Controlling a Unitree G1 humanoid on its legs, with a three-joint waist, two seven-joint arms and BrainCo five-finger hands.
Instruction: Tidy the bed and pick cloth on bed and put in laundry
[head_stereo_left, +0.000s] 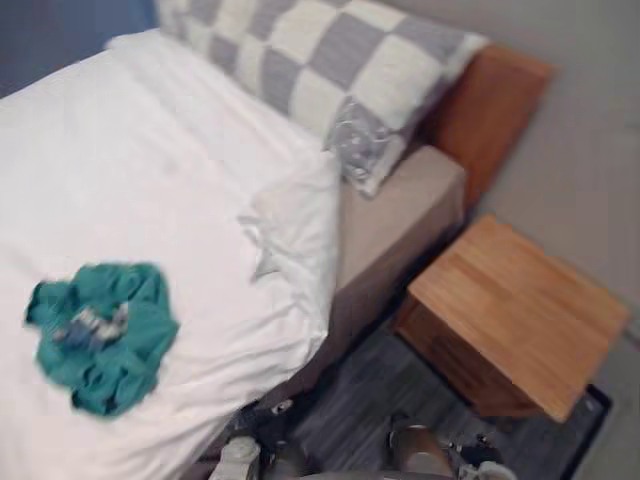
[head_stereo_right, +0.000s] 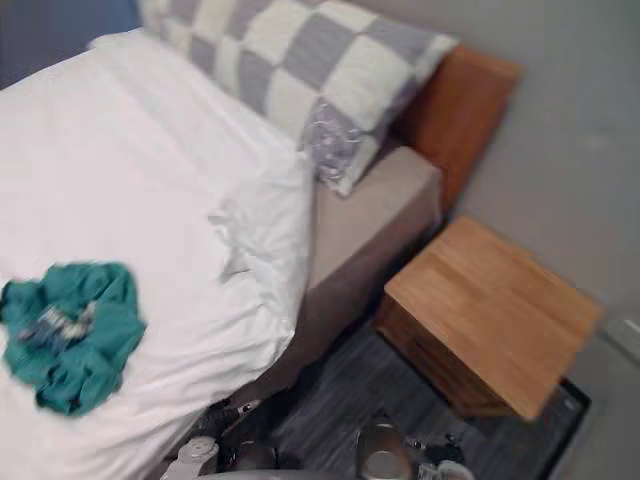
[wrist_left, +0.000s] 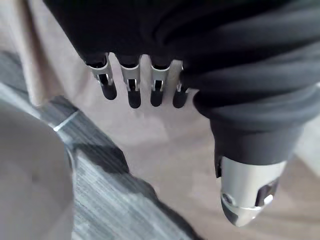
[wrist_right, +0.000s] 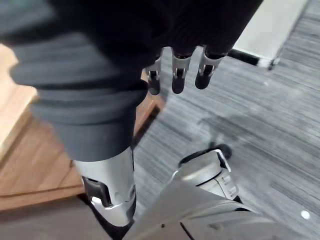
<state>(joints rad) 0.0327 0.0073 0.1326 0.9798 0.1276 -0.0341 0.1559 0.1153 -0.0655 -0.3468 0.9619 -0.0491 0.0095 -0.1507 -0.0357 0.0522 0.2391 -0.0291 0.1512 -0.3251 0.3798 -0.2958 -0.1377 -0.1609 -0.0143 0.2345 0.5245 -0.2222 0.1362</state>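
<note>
Rumpled white bed (head_stereo_left: 130, 150) holds crumpled teal cloth (head_stereo_left: 100, 335); left robot hand (wrist_left: 131, 87), right robot hand (wrist_right: 178, 75) released.

Soft, even room light with no hard shadows: the white duvet (head_stereo_left: 120, 180) is the brightest area, close to washed out, with only faint grey shading in its folds. The floor (head_stereo_left: 360, 400) between bed and nightstand (head_stereo_left: 520, 310) is the dimmest patch. In the wrist views the dark covers of the left hand (wrist_left: 165, 35) and right hand (wrist_right: 100, 75) go near black, with small glints on the silver thumbs.
</note>
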